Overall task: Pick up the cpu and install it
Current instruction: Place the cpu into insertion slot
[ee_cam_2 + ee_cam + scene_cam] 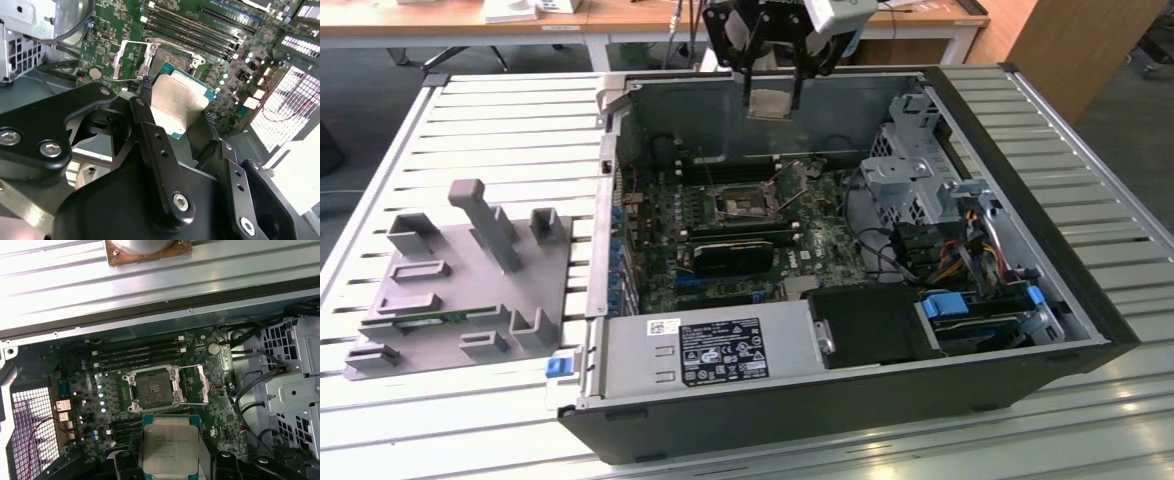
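My gripper (771, 98) hangs high over the back of the open computer case (1067, 250), shut on the cpu (771, 101). The cpu is a flat square chip with a silver-grey metal top, pinched by two opposite edges between the black fingers (146, 107). In both wrist views the cpu (178, 102) (170, 445) is held above the motherboard, short of the socket. The empty socket (152, 388) (744, 203) lies in the middle of the green board, its metal load plate (195, 385) (131, 60) swung open to one side.
Memory slots (137, 352) run beside the socket. A black block (727, 252) sits on the board nearer the power supply (707, 350). A metal drive cage (921, 170) and cables fill the exterior view's right. A grey fixture (467, 270) stands on the slatted table.
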`<state>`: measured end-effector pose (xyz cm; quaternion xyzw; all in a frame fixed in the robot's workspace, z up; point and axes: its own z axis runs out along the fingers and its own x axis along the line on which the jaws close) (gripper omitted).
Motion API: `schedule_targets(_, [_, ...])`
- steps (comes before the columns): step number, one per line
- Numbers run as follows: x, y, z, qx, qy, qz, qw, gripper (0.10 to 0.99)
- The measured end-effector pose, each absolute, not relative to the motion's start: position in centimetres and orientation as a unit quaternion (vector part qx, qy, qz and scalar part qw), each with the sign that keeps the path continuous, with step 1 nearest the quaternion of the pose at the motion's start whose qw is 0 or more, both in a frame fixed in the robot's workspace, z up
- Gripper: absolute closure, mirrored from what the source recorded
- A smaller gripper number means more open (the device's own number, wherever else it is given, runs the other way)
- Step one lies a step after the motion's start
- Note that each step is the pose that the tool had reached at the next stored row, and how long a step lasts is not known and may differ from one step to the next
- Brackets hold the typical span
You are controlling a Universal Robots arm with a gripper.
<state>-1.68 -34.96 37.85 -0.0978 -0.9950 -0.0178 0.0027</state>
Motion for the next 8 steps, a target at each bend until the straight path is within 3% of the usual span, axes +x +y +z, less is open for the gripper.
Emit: schedule_targets(8, [-1.68, -34.96, 37.82, -0.136, -0.991, -0.018, 0.002, 0.553])
